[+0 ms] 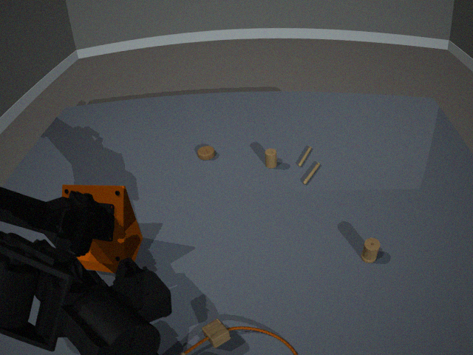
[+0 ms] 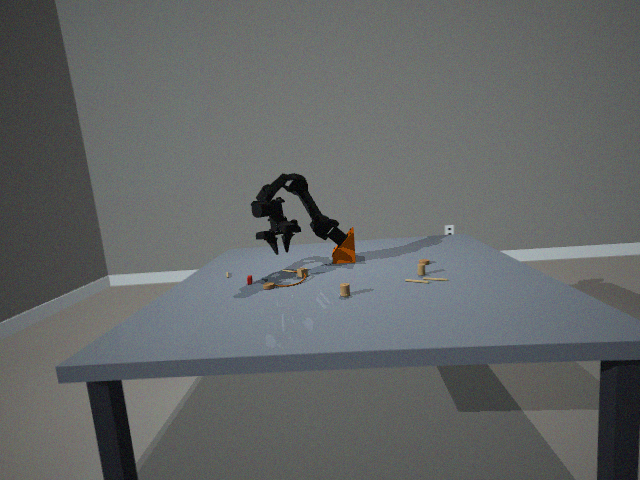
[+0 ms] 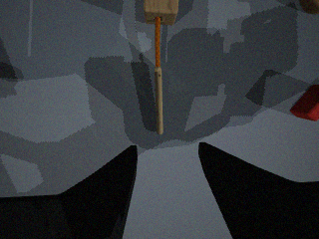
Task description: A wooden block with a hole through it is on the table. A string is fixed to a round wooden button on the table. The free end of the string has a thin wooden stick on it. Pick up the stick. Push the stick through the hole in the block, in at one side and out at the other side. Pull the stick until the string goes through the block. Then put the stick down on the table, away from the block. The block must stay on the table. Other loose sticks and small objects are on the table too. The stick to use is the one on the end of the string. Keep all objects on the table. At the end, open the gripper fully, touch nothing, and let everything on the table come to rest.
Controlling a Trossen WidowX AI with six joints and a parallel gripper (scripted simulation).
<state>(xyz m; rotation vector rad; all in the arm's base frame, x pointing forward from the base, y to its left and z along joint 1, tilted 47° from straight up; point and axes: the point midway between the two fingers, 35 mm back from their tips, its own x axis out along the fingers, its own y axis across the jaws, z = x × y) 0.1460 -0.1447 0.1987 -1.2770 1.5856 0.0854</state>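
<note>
The wooden block [image 1: 216, 333] [image 2: 301, 272] [image 3: 161, 10] stands on the table. The orange string [image 1: 263, 330] [image 2: 297, 283] [image 3: 158, 42] comes out at both sides of the block; on one side it curves to the round wooden button [image 2: 268, 285]. On the other side a short length of string leads to the thin wooden stick [image 3: 159, 102] [image 2: 288, 270], which lies on the table away from the block. My gripper [image 3: 167, 149] [image 2: 281, 253] is open and empty, raised above the table; in the wrist view its fingertips are just beyond the stick's free end.
A red block [image 2: 249, 280] [image 3: 307, 104] lies to one side of the stick. Two loose sticks [image 1: 305, 156] [image 1: 311, 173], a wooden cylinder [image 1: 271, 158] and a wooden disc [image 1: 206, 152] are farther off. Another cylinder [image 1: 370, 250] [image 2: 344, 289] stands apart. A small pale piece [image 2: 227, 274] is at the left.
</note>
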